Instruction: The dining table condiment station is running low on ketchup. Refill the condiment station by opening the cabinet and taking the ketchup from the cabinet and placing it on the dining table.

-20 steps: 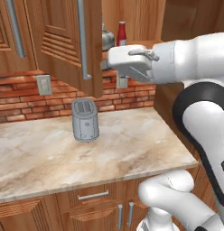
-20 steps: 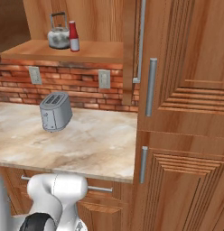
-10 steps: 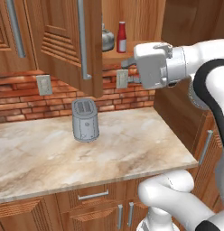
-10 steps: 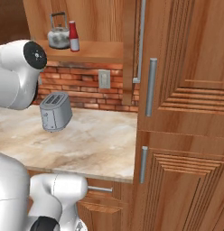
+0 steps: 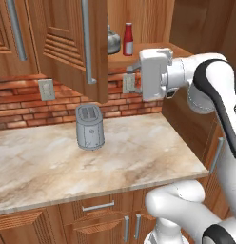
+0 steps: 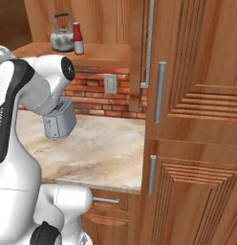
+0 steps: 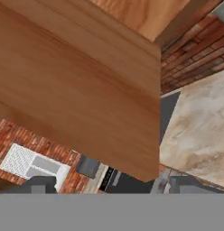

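Fingers [image 7: 89,166] look spread wide with nothing between them, tips barely poking up near the cabinet [image 5: 67,43] door, mostly cut off. One ketchup [image 5: 128,39] sits on the open cabinet's shelf, right of one kettle [image 6: 62,38] that's half hidden by the door. One toaster [image 5: 89,127] on the counter [image 5: 139,152] below.

Red brick wall [image 5: 24,102] behind a marble counter [image 5: 67,164], wooden cupboards [image 6: 197,143]

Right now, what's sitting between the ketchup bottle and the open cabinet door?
The grey kettle stands on the shelf between the ketchup and the open cabinet door; the left base view shows it partly hidden behind the door's edge.
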Robot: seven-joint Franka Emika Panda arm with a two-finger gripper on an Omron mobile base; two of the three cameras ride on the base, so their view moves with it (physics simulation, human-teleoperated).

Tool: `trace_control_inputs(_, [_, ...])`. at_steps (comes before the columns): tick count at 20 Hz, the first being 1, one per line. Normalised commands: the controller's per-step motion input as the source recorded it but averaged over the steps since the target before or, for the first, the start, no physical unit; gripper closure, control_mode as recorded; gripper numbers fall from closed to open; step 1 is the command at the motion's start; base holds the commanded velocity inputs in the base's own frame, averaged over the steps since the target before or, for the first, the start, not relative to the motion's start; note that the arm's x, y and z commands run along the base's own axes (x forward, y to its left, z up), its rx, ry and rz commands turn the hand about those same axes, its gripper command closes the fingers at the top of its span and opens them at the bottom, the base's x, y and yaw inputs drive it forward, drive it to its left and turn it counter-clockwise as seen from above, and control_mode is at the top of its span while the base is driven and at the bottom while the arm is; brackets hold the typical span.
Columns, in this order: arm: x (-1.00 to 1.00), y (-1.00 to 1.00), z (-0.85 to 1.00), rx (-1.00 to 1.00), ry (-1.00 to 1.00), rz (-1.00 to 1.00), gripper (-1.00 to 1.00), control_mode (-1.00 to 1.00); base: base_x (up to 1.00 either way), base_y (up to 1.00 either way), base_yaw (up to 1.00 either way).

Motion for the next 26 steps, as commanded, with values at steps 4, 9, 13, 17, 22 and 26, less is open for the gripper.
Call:
trace_control_inputs(4, [0.74,0.0,-0.22,0.09,0.19,0.01,-1.0,-1.0,0.0,0.0,0.0])
trace_control_inputs(9, [0.77,0.12,-0.16,0.08,0.22,0.0,-1.0,-1.0,0.0,0.0,0.0])
trace_control_inputs(13, [0.46,0.53,0.0,0.02,0.23,0.0,-1.0,-1.0,0.0,0.0,0.0])
trace_control_inputs(17, [0.01,0.81,0.04,0.0,0.19,0.02,-1.0,-1.0,0.0,0.0,0.0])
trace_control_inputs(22, [-0.09,0.87,0.08,0.0,0.12,0.04,-1.0,-1.0,0.0,0.0,0.0])
trace_control_inputs(26, [-0.28,0.78,0.05,-0.02,0.01,0.02,-1.0,-1.0,0.0,0.0,0.0])
